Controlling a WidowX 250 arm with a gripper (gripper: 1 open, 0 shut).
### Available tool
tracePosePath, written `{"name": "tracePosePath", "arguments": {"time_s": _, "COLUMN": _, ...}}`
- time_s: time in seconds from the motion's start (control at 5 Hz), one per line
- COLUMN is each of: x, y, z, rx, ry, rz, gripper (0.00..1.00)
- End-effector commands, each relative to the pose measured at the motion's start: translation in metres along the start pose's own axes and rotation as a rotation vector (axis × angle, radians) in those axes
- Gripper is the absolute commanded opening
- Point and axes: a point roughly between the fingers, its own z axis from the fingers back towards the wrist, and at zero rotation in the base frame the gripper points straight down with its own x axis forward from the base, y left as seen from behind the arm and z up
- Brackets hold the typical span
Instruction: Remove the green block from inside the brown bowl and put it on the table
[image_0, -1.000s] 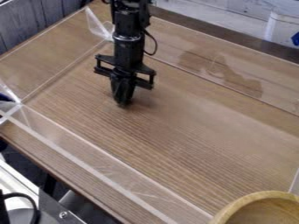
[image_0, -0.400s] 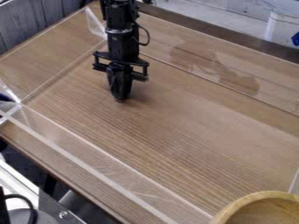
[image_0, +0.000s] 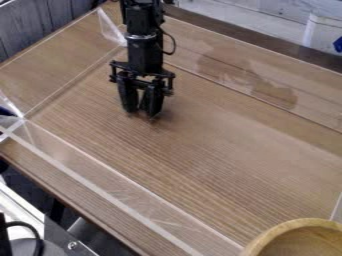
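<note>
Single black arm reaching down from top edge, slightly left of centre, gripper (image_0: 142, 104) pointing steeply downward, fingers (image_0: 128, 97) spread apart.

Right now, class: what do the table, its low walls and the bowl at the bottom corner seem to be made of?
Table: brown wood or wood-look laminate, matte; straight grain lines show. Low walls: clear plastic, probably acrylic, glossy; the tabletop shows through and the edges glint. Brown bowl: light tan wood, smooth thick rim; only partly in view.

Wood-grain table (image_0: 214, 150), brown bowl (image_0: 301, 240) aboard
</note>
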Motion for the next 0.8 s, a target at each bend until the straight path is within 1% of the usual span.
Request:
{"name": "tracePosePath", "arguments": {"time_s": 0.0, "x": 0.003, "y": -0.005, "z": 0.070, "rx": 0.019, "ry": -0.166, "rz": -0.034, "gripper": 1.00}}
{"name": "tracePosePath", "arguments": {"time_s": 0.2, "x": 0.001, "y": -0.013, "z": 0.114, "rx": 0.018, "ry": -0.236, "rz": -0.066, "gripper": 1.00}}
{"name": "tracePosePath", "arguments": {"time_s": 0.4, "x": 0.000, "y": -0.019, "z": 0.102, "rx": 0.023, "ry": -0.252, "rz": -0.062, "gripper": 1.00}}
{"name": "tracePosePath", "arguments": {"time_s": 0.6, "x": 0.000, "y": -0.027, "z": 0.095, "rx": 0.028, "ry": -0.271, "rz": -0.058, "gripper": 1.00}}
